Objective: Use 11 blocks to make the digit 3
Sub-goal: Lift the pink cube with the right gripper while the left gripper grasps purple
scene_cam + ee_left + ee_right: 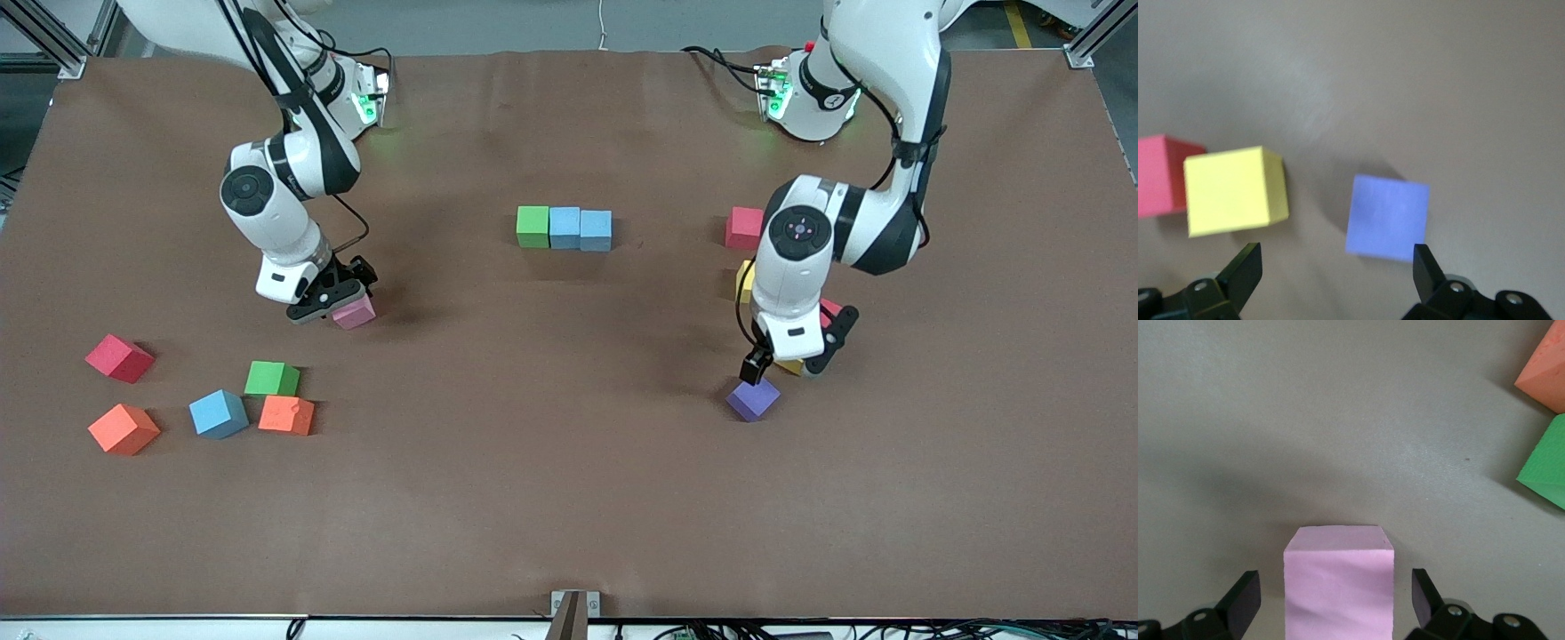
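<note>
A green block (532, 226) and two blue blocks (564, 227) (596, 229) form a short row at mid-table. My right gripper (336, 293) (1335, 593) is low and open around the pink block (354, 312) (1339, 580), with a gap on each side. My left gripper (789, 360) (1337, 267) hangs open over the cloth between a purple block (753, 399) (1387, 215) and a yellow block (791, 366) (1231, 190), holding nothing. A red block (1161, 175) lies against the yellow one.
Loose blocks lie toward the right arm's end: red (119, 357), orange (124, 428), blue (218, 413), green (272, 379) (1546, 470), orange (286, 415) (1546, 370). Beside the left arm sit a red block (745, 228) and a yellow one (745, 280).
</note>
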`<act>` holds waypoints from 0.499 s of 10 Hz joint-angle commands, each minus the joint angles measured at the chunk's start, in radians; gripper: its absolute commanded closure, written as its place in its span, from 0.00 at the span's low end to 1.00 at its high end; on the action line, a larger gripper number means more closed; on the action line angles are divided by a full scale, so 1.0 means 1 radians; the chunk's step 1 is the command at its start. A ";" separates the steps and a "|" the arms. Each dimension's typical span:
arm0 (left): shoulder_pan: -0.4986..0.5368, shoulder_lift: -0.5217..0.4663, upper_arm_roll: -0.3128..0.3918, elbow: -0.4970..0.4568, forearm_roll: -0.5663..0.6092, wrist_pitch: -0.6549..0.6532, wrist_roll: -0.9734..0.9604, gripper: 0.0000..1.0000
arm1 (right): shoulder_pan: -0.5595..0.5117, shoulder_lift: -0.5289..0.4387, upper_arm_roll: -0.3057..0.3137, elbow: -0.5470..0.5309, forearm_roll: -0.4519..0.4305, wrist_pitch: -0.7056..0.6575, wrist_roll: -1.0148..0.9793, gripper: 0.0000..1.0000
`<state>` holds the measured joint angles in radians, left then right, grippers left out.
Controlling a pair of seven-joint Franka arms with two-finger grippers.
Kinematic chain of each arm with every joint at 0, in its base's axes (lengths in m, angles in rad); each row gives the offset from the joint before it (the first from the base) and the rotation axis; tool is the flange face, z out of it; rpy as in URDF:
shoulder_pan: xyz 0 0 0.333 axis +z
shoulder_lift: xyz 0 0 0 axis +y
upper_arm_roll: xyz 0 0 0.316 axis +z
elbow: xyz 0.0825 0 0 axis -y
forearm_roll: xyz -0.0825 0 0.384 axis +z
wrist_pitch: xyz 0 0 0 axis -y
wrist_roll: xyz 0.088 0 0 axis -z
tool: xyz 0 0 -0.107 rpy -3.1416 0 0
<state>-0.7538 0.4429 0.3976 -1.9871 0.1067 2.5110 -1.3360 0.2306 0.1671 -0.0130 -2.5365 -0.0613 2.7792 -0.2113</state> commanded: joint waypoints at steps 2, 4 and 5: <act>0.059 0.123 -0.026 0.111 -0.102 0.073 0.090 0.00 | -0.013 0.035 0.004 -0.010 -0.017 0.043 -0.010 0.14; 0.062 0.203 -0.026 0.198 -0.186 0.075 0.092 0.00 | -0.045 0.035 0.005 -0.005 -0.017 0.039 -0.008 0.80; 0.063 0.207 -0.026 0.198 -0.185 0.075 0.095 0.00 | -0.048 0.035 0.005 0.004 -0.015 0.033 -0.003 0.95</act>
<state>-0.7009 0.6174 0.3784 -1.8335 -0.0541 2.5879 -1.2551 0.2136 0.2104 -0.0144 -2.5326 -0.0615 2.8123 -0.2129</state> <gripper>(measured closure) 0.000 0.383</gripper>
